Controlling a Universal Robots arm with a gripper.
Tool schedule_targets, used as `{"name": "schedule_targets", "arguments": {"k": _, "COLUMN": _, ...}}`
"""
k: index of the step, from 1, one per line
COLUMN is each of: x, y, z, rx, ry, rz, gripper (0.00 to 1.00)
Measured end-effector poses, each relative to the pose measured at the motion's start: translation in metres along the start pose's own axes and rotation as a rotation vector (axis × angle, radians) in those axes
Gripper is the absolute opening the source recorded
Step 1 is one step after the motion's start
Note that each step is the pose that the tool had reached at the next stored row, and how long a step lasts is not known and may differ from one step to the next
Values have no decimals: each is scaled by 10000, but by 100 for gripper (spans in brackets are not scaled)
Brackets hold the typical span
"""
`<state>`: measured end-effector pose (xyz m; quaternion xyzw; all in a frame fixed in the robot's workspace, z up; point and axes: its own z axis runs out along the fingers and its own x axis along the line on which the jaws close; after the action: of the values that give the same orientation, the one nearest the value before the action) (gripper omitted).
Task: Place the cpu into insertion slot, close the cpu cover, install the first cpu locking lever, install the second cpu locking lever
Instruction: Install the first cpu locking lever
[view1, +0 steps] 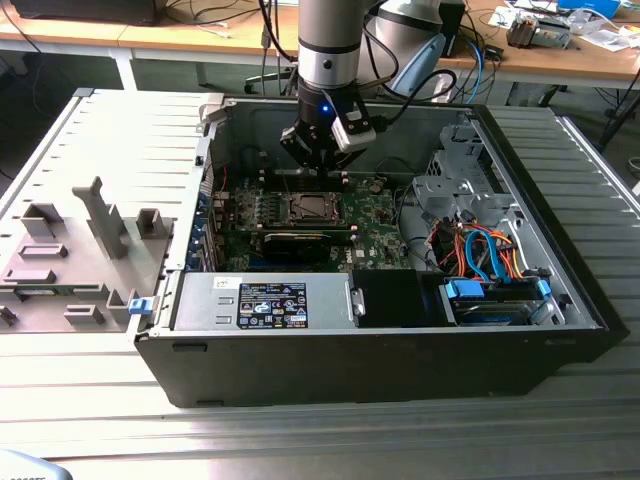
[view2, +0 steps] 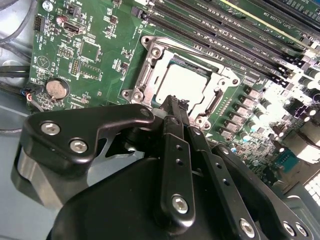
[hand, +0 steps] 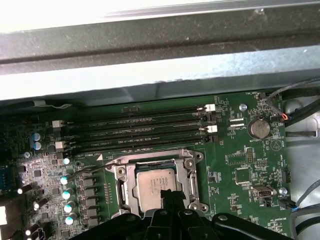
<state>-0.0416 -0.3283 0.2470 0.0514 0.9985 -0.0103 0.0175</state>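
Lab room w/ wooden benches (view1: 200, 40) along the back, cables and clutter on them; closer, a grey ribbed worktop (view1: 560, 420) carries an open PC case (view1: 380, 360) lying on its side, a flat plate with grey part holders toward the exterior view's left edge of the worktop.

Inside the case, green motherboard (view1: 375, 215) sits near the centre, drive cage w/ orange and blue cables (view1: 480, 250) toward the exterior view's right end, power supply (view1: 270, 300) along the near wall.

My arm comes down from above into the case. My gripper (view2: 172, 107) hangs just over the insertion slot (hand: 157, 182); tips sit at the socket's edge, over the rim nearest me. Fingers look pressed together, nothing pinched between them as far as I can judge.

The cpu (view2: 182, 85) already lies flat in the slot, silver face up, square to the rim. Silvery cpu cover (view2: 150, 75) frames it, apparently down around the chip. Levers: can't tell if latched. Memory slots (hand: 145, 130) run parallel beyond the socket, coin battery (hand: 259, 128) off to one side.
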Motion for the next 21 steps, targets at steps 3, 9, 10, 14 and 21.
{"name": "schedule_targets", "arguments": {"k": 3, "x": 0, "y": 0, "z": 0, "rx": -1, "ry": 0, "rz": -33, "gripper": 11}}
{"name": "schedule_targets", "arguments": {"k": 9, "x": 0, "y": 0, "z": 0, "rx": -4, "ry": -2, "rz": -108, "gripper": 11}}
{"name": "schedule_targets", "arguments": {"k": 10, "x": 0, "y": 0, "z": 0, "rx": -5, "ry": -2, "rz": -126, "gripper": 11}}
{"name": "schedule_targets", "arguments": {"k": 14, "x": 0, "y": 0, "z": 0, "rx": -6, "ry": -3, "rz": -172, "gripper": 11}}
{"name": "schedule_targets", "arguments": {"k": 21, "x": 0, "y": 0, "z": 0, "rx": -14, "ry": -7, "rz": -361, "gripper": 11}}
